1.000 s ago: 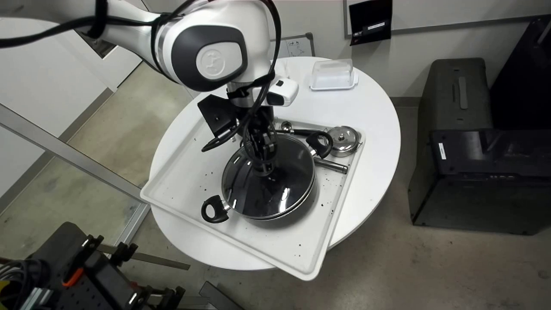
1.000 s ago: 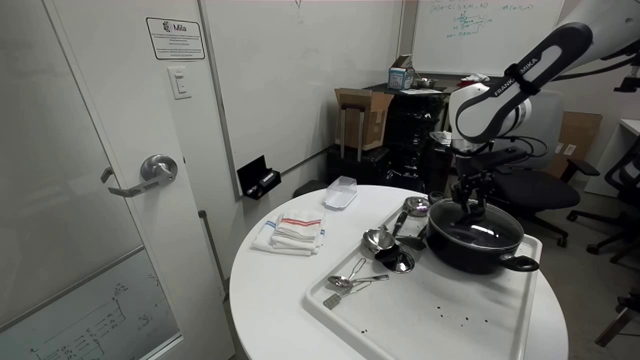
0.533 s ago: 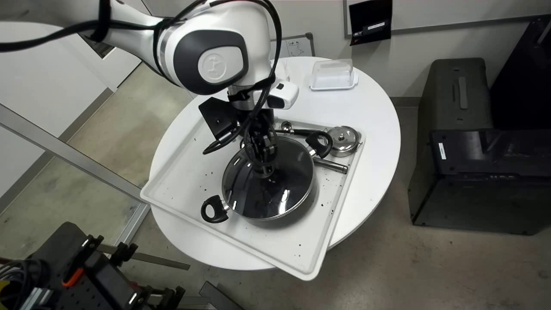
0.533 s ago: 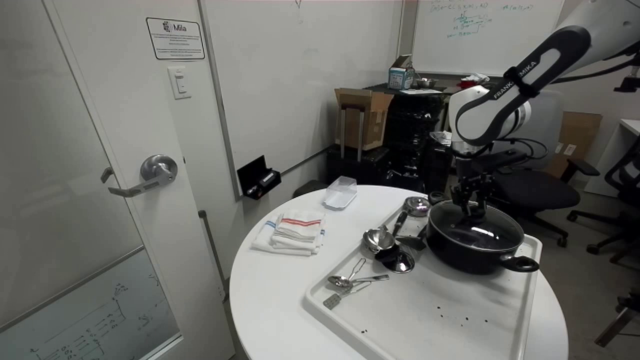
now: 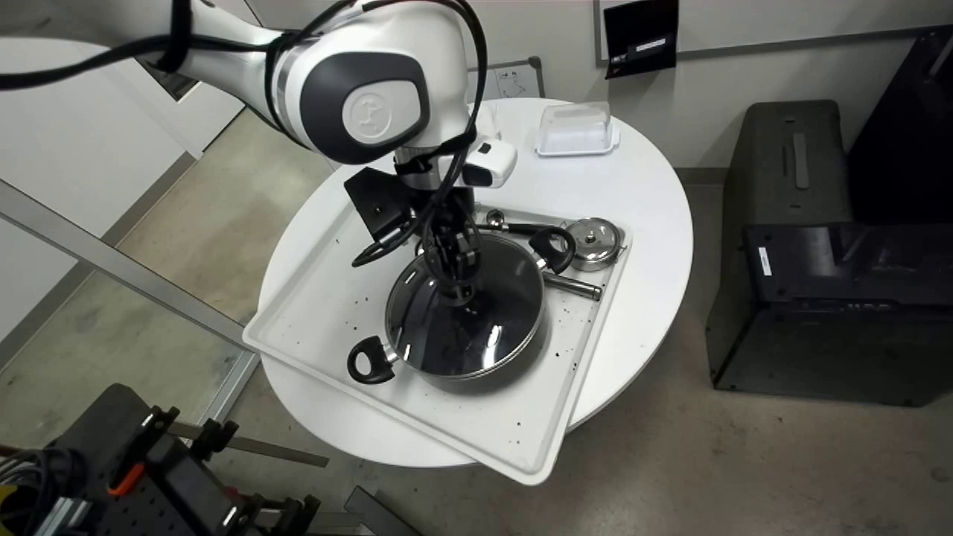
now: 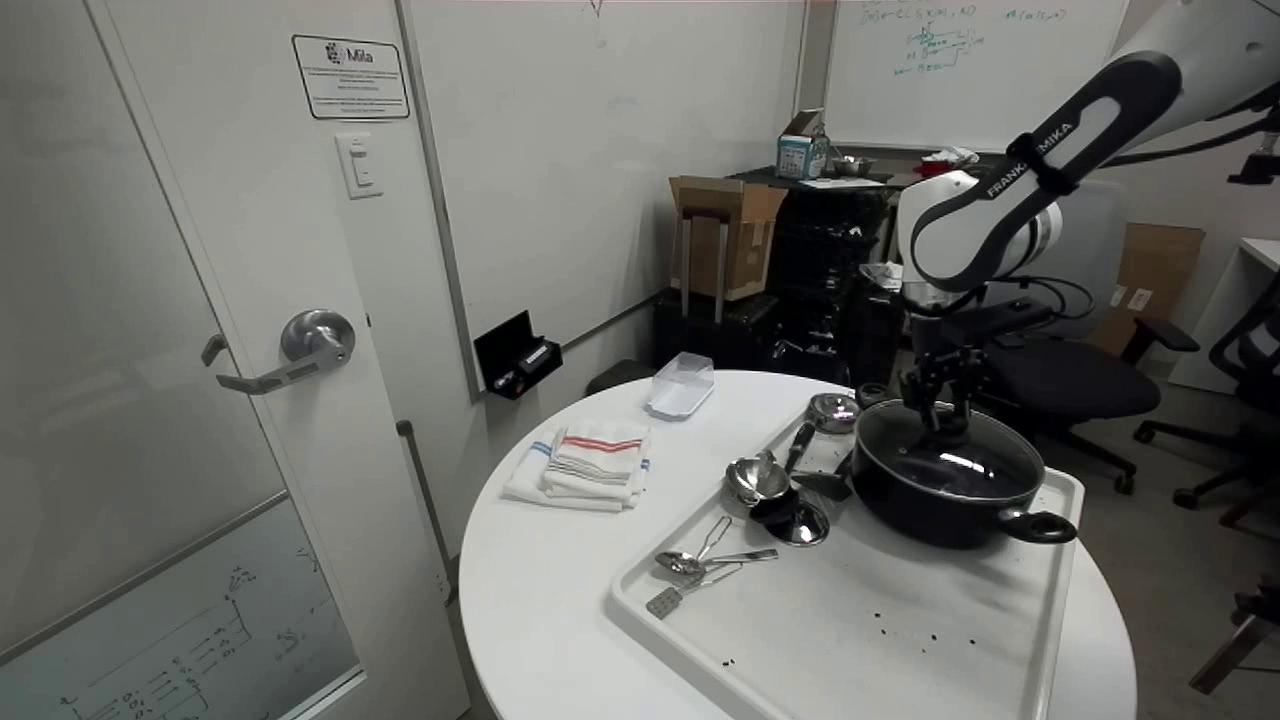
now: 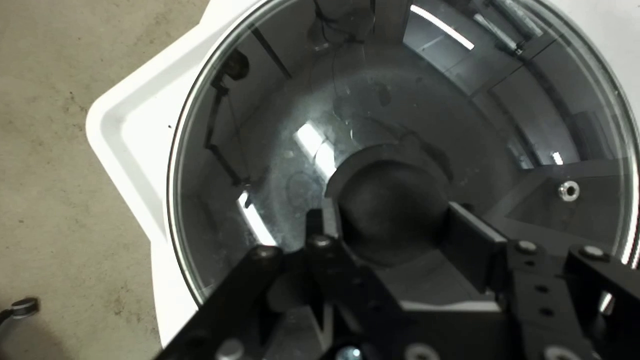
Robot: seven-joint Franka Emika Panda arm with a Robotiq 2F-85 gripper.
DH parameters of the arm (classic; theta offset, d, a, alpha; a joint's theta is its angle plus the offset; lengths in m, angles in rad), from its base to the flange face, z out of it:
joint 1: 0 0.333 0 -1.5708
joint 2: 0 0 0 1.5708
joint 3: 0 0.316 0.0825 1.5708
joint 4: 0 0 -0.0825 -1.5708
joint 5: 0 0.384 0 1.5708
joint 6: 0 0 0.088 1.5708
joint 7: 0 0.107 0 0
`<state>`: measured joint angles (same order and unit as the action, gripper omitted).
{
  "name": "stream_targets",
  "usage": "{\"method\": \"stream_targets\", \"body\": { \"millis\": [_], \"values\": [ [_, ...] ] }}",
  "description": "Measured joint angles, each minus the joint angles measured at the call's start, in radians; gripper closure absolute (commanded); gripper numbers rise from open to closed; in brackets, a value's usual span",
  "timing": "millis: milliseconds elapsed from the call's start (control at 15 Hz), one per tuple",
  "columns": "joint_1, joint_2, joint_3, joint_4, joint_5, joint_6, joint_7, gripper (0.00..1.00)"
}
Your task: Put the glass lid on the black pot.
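The lid (image 6: pixel 966 468) has just settled lower, now apparently seated on the pot (image 6: pixel 925 515), so I'd say only letting go remains: above the pot's middle, the gripper (image 7: pixel 392 212), half-closed, clasps the lid's knob (image 7: pixel 390 195).

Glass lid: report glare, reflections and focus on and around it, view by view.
Wrist view: bright reflected strips across the glass lid, its dark knob showing little detail, nearest parts of the gripper blurred; both exterior views: a white glare streak on the lid.

“Mila” on a black-bordered sign (image 6: pixel 351 78), “FRANK” and “MIKA” on the robot arm (image 6: pixel 1100 108), whiteboard writing (image 6: pixel 938 40) illegible
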<state>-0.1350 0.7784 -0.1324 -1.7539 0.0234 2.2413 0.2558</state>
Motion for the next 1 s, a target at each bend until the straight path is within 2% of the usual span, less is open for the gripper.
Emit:
{"method": "stream_targets", "body": {
  "millis": [333, 400, 467, 667, 1000],
  "values": [
    [-0.001, 0.004, 0.003, 0.000, 0.031, 0.012, -0.003, 0.74],
    [-0.001, 0.004, 0.004, 0.000, 0.034, 0.012, -0.004, 0.24],
    [-0.001, 0.004, 0.004, 0.000, 0.036, 0.013, -0.004, 0.23],
    [-0.002, 0.001, 0.006, 0.000, 0.037, 0.013, -0.005, 0.01],
    [0.000, -0.021, 0.018, -0.005, 0.037, 0.013, -0.023, 0.00]
  ]
}}
